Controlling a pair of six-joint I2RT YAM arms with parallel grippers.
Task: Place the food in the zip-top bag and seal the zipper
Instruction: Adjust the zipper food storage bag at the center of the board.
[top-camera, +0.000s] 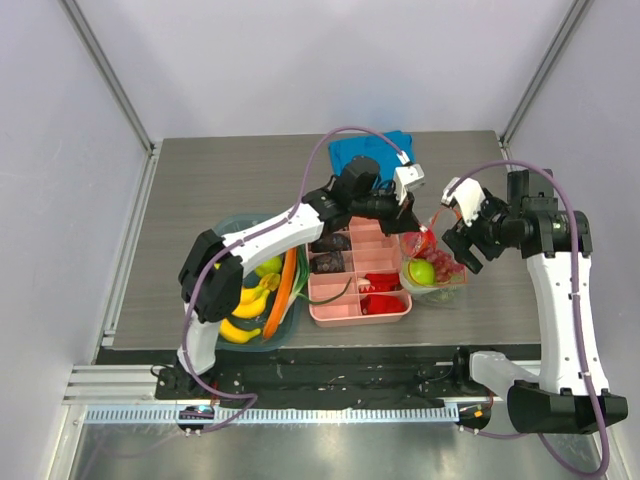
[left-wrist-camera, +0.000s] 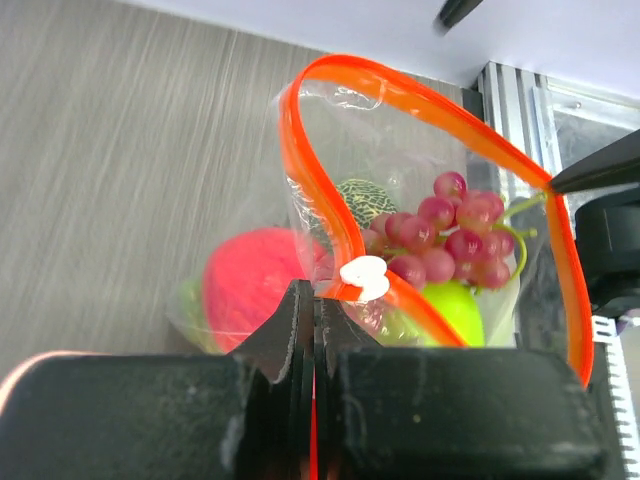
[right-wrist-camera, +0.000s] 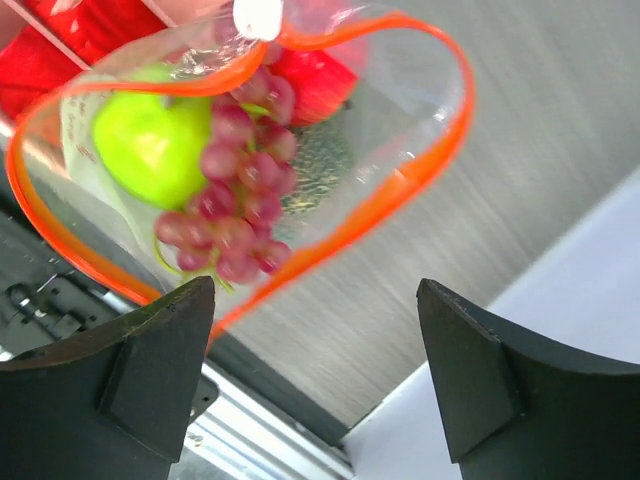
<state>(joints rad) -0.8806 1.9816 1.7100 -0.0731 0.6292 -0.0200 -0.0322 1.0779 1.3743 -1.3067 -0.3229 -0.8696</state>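
Top camera looks down from behind; both wrist cameras closely share the zip-top bag (left-wrist-camera: 420, 130)

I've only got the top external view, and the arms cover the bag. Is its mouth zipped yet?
Observer: No. The left wrist view shows the zipper looped wide open.
Operator: Is the left gripper holding it?
Observer: Yes, the left gripper is shut on the orange strip, right beside the white slider.
Operator: And the right gripper?
Observer: The right gripper is open with nothing between its fingers, facing the open mouth of the zip-top bag.
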